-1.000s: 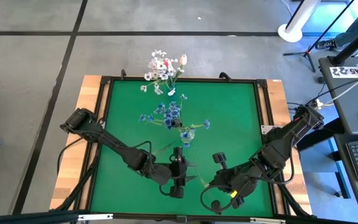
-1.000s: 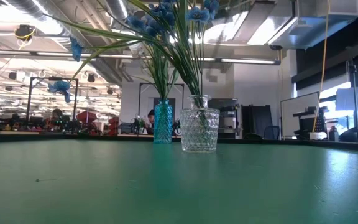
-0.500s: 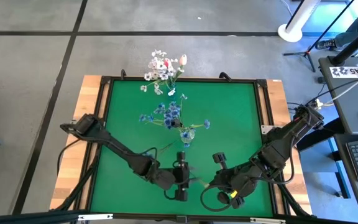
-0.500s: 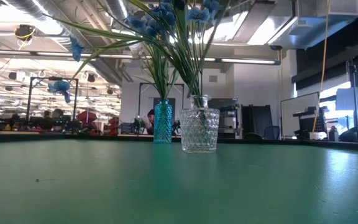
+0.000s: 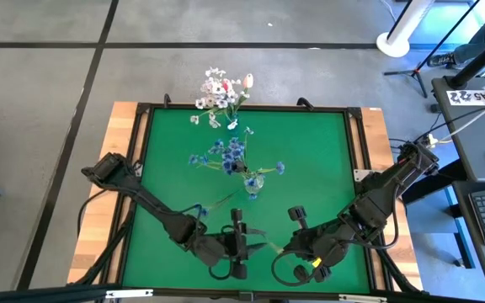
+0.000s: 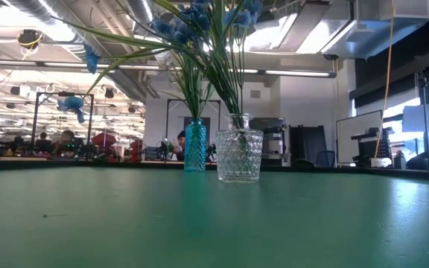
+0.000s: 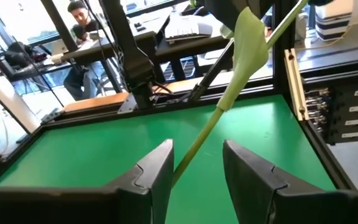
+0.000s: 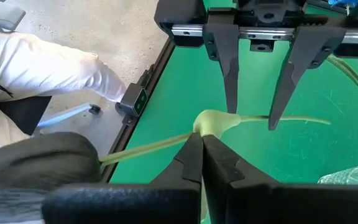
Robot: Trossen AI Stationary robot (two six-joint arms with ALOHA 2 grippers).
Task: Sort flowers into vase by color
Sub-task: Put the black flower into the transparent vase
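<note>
Thin green flower stem (image 7: pixel 211 124) runs out of the left wrist view's top edge, blossom unseen. Low view: blue blossom sprays (image 6: pixel 199 15) cut off at top. Background people (image 6: pixel 65 138) too small to make out.

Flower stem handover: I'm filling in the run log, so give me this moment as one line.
right tool: shut on flower stem | left tool: fingers straddling stem, not clamped | clear vase: blue flowers in
</note>
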